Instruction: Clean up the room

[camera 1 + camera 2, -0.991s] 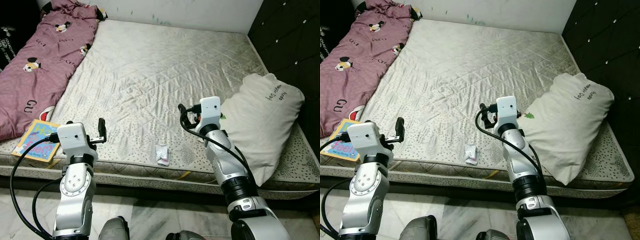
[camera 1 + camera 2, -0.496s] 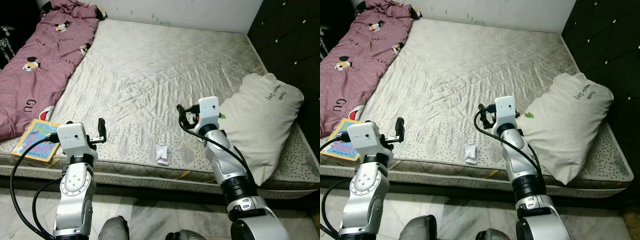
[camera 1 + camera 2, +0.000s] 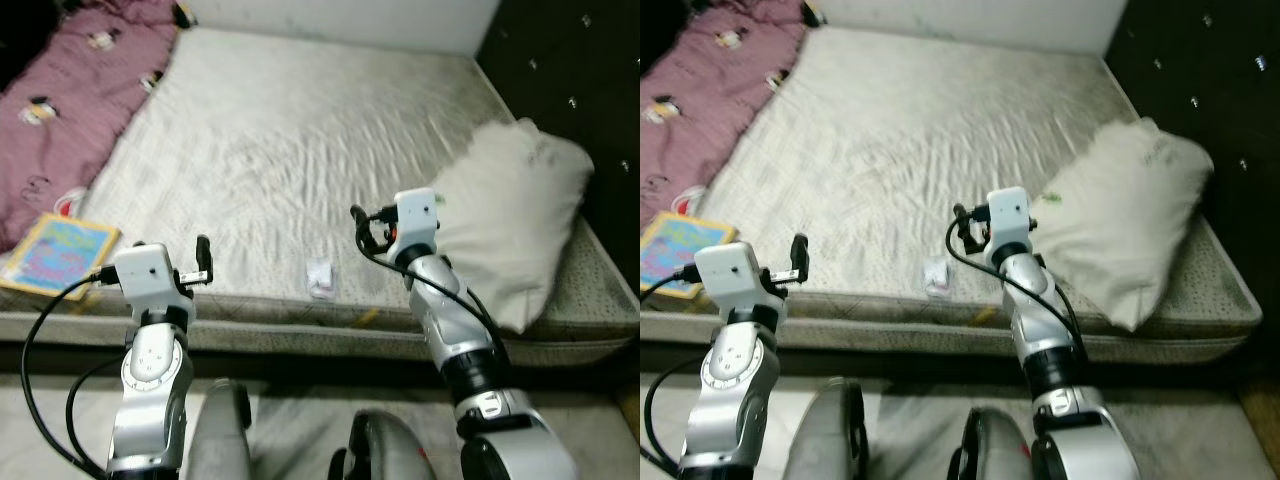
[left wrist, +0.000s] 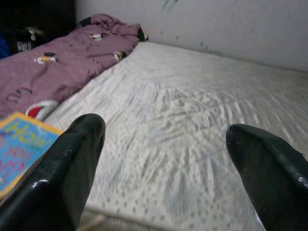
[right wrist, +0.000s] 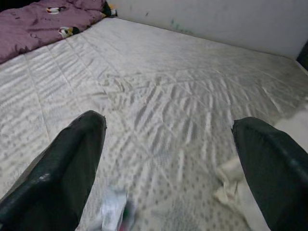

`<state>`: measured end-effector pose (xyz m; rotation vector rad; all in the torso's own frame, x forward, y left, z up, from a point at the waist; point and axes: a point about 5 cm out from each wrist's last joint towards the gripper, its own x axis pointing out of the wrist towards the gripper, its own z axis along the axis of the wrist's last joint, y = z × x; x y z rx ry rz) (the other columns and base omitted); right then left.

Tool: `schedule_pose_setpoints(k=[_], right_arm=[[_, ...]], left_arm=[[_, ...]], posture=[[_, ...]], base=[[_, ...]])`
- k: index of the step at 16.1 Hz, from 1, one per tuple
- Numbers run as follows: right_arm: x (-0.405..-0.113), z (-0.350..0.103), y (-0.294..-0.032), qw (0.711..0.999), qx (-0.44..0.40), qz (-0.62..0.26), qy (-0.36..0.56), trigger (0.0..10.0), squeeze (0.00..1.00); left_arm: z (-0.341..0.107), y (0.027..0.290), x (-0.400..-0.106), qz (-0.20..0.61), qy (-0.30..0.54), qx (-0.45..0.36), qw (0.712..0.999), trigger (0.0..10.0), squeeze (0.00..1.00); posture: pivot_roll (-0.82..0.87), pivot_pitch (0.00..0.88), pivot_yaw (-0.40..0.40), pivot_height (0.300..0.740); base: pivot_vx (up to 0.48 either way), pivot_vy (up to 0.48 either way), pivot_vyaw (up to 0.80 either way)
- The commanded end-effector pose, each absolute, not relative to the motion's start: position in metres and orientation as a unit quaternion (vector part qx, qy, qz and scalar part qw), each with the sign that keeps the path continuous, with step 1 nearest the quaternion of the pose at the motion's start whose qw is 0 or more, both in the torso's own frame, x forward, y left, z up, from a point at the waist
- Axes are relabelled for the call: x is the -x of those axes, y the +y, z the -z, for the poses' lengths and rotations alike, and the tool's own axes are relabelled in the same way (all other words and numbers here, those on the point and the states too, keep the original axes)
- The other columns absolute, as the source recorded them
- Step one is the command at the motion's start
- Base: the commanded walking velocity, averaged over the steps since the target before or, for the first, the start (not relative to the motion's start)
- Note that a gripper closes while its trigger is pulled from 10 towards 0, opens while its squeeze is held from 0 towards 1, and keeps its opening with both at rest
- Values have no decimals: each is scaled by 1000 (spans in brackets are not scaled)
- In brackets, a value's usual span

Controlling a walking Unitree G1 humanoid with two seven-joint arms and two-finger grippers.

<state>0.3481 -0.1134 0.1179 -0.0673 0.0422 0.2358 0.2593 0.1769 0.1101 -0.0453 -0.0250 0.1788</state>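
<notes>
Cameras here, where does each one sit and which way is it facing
Left eye view: on the head, looking down at the mattress, both silver arms showing.
Right eye view: same head, same scene, pillow at right.
Left wrist view: on the left arm, along the open left end effector toward the blue book and purple blanket.
Right wrist view: along the open right end effector over a small wrapper.
Both wrist views share the mattress and blanket.

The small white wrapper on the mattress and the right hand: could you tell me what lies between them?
Bare mattress lies between the wrapper and the open right hand, as seen in the left eye view.
</notes>
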Motion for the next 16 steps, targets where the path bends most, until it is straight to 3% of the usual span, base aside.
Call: schedule_pose_setpoints(k=[1, 11, 16], right_arm=[[-348, -118, -114, 992, 35, -122, 20, 10000, 0], [-349, -118, -109, 989, 43, -141, 17, 10000, 0], [-348, -118, -107, 988, 44, -148, 16, 10000, 0]], left_arm=[[-112, 176, -260, -89, -14, 22, 996, 10000, 0], [-113, 176, -260, -87, -19, 30, 996, 10000, 0], [-113, 174, -260, -79, -20, 31, 996, 10000, 0]], posture=[[68, 90, -93, 601], [71, 82, -95, 601], [73, 79, -93, 601]], base=[[0, 0, 0], [0, 0, 0], [289, 0, 308]])
